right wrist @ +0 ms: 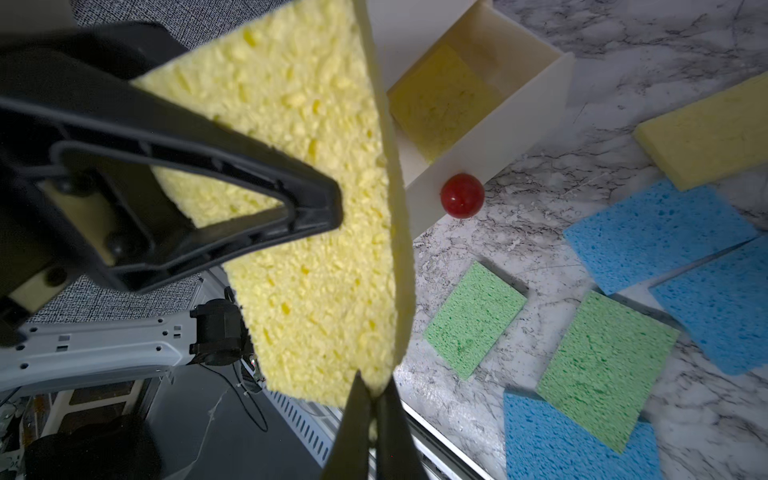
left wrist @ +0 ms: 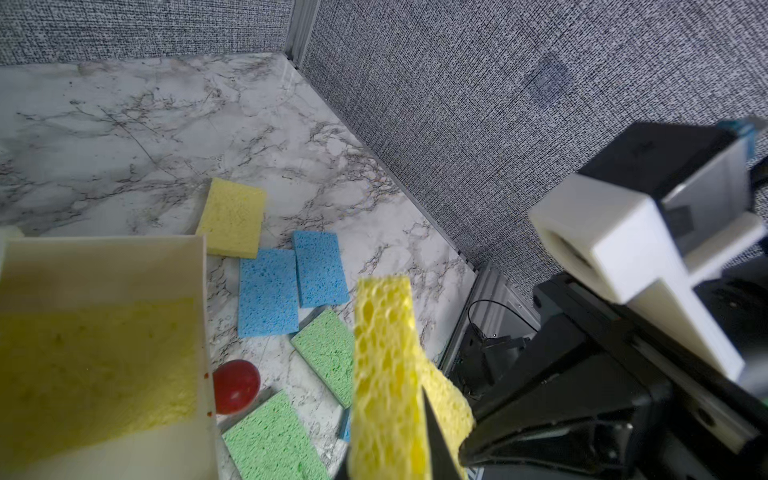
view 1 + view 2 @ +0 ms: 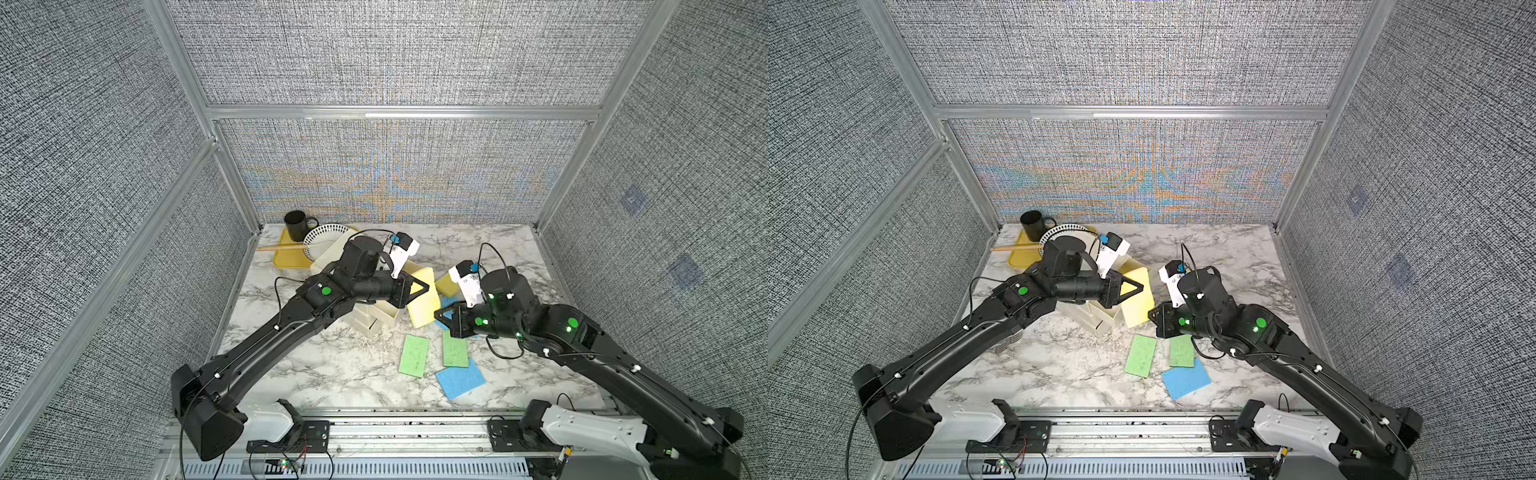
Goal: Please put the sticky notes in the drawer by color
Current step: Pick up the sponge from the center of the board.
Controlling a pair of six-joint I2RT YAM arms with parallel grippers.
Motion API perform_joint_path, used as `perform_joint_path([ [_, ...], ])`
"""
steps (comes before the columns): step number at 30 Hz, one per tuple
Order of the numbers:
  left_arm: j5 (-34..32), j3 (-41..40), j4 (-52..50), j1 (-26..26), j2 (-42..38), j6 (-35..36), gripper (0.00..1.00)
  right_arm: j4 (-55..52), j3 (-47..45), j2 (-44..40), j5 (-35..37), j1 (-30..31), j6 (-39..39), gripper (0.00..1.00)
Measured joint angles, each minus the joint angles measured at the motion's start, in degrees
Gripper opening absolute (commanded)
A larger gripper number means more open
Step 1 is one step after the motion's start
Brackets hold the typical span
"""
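Behind the cabinet [image 3: 368, 322], in the far corner of the table [image 3: 332, 374], a black mug [image 3: 296, 224], a white ribbed basket [image 3: 326, 239], a wooden stick [image 3: 282, 248] and a yellow tray [image 3: 286, 257] are crowded together. In both top views most of the cabinet is hidden by the left arm, which is stretched across it. One drawer [image 1: 478, 162] is pulled out, and its red knob [image 1: 462, 195] is shown in both wrist views. In the right wrist view part of the drawer's inside is blocked by the held pad [image 1: 316, 208].

That pad is yellow, thin, flat and pitted like sponge. It is held on edge in the air just beside the drawer's knobbed front, between the two grippers. The left gripper [image 3: 424, 287] is clamped tight across one end of it. The right gripper [image 3: 438, 314] is set on the opposite edge, its jaws almost together with the pad's rim pinched between them.

Three yellow pads are counted: the held one, one laid flat inside the drawer, and one on the table beyond the knob. Past the knobbed front, a blue pad [image 1: 656, 232] is seen touching a second, and a third is partly covered by a green pad [image 1: 602, 365]. A second green one lies nearest the knob. Three blue and two green are thus counted, eight pads in all.
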Motion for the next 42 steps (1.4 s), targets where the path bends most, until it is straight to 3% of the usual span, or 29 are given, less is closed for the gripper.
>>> perform_joint_path([
  [6, -0.5, -4.5, 3.1, 0.0, -4.3, -4.3, 0.01, -4.4, 3.8, -4.5, 8.6, 0.0, 3.5, 0.57],
  [9, -3.4, -10.0, 9.8, 0.0, -8.5, -10.3, 0.01, -2.4, 1.6, -10.1, 10.0, 0.0, 5.2, 0.72],
  [11, -6.3, -15.1, 15.8, 0.0, -11.6, -15.9, 0.01, -0.2, 0.3, -12.3, 9.9, 0.0, 5.9, 0.73],
  [17, -13.5, -26.1, 31.2, 0.0, -16.3, -30.2, 0.01, 9.8, -4.8, -10.4, 2.7, 0.0, 8.8, 0.74],
  [27, -14.7, -27.6, 43.3, 0.0, -16.8, -38.8, 0.01, 22.4, -10.4, -5.7, -5.6, 0.0, 12.8, 0.73],
  [31, -13.7, -28.2, 44.2, 0.0, -16.5, -40.6, 0.01, 25.1, -8.4, -3.1, -6.5, 0.0, 12.8, 0.59],
  [33, -13.6, -28.2, 44.7, 0.0, -16.4, -41.0, 0.01, 26.0, -6.9, -1.7, -6.9, 0.0, 12.7, 0.39],
  [35, -13.1, -28.0, 45.5, 0.0, -16.0, -41.8, 0.01, 26.7, -5.0, 0.1, -7.3, 0.0, 12.7, 0.00],
  [36, -13.1, -27.9, 45.5, 0.0, -15.7, -41.8, 0.01, 26.8, -4.2, 0.8, -7.5, 0.0, 12.7, 0.00],
  [37, -13.1, -27.5, 45.4, 0.1, -15.5, -41.8, 0.17, 26.6, -3.4, 1.4, -7.5, 0.0, 12.7, 0.00],
  [38, -13.0, -27.0, 44.8, 0.1, -15.3, -41.4, 0.50, 26.3, -2.6, 1.6, -7.5, 0.0, 13.0, 0.00],
  [39, -12.6, -26.0, 43.5, 0.1, -15.3, -40.4, 0.71, 25.6, -2.0, 1.6, -7.5, 0.0, 12.8, 0.00],
  [41, -11.8, -22.7, 37.8, 0.0, -15.6, -37.4, 0.92, 23.2, -0.5, 1.2, -5.7, 0.1, 13.0, 0.00],
  [42, -11.8, -20.1, 33.1, -0.1, -16.0, -34.6, 0.93, 21.2, 0.3, 0.5, -3.9, 0.1, 13.6, 0.00],
])
